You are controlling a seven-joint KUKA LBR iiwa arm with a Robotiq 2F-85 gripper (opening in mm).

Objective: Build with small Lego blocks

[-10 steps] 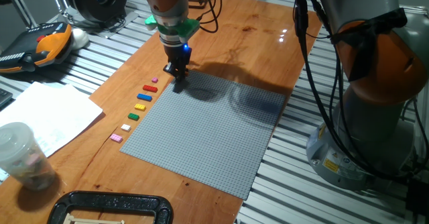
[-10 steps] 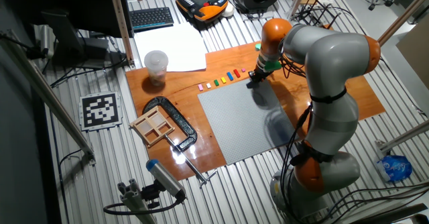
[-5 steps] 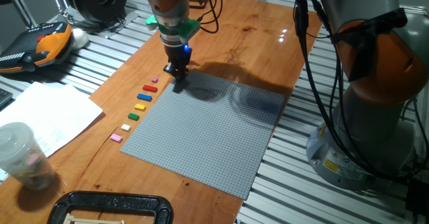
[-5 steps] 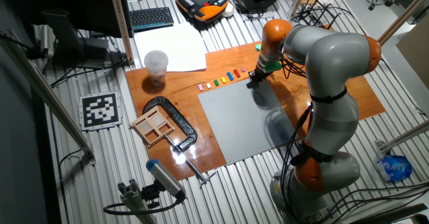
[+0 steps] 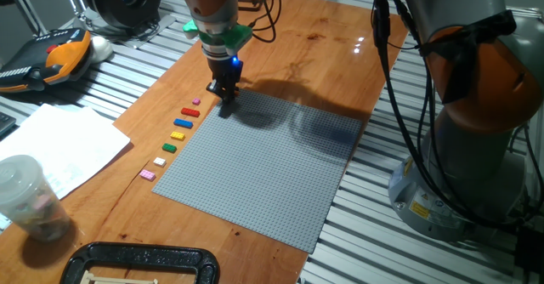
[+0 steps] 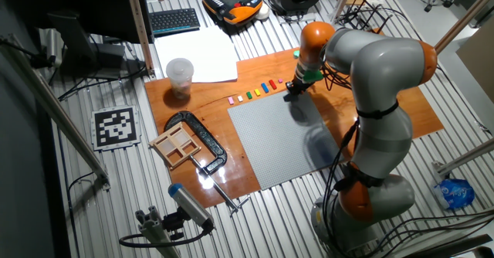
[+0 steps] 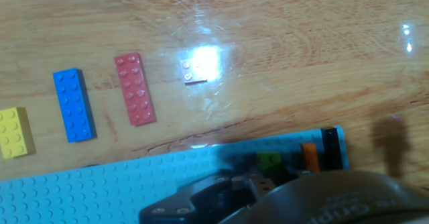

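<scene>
Small plastic Lego blocks (image 5: 178,129) lie in a colour-sorted row on the wooden desk (image 5: 314,46) beside the grey studded baseplate (image 5: 263,165), presumably for easy picking, while the gripper (image 5: 227,105) presses at its corner, jaws' state unclear.

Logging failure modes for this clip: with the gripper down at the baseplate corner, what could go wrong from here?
The gripper sits low at the corner of the baseplate, where the hand view shows green, orange and dark blocks packed closely; a skewed press could knock them loose. Pulling away sideways might sweep the red block or blue block lying loose on the wooden board.
</scene>
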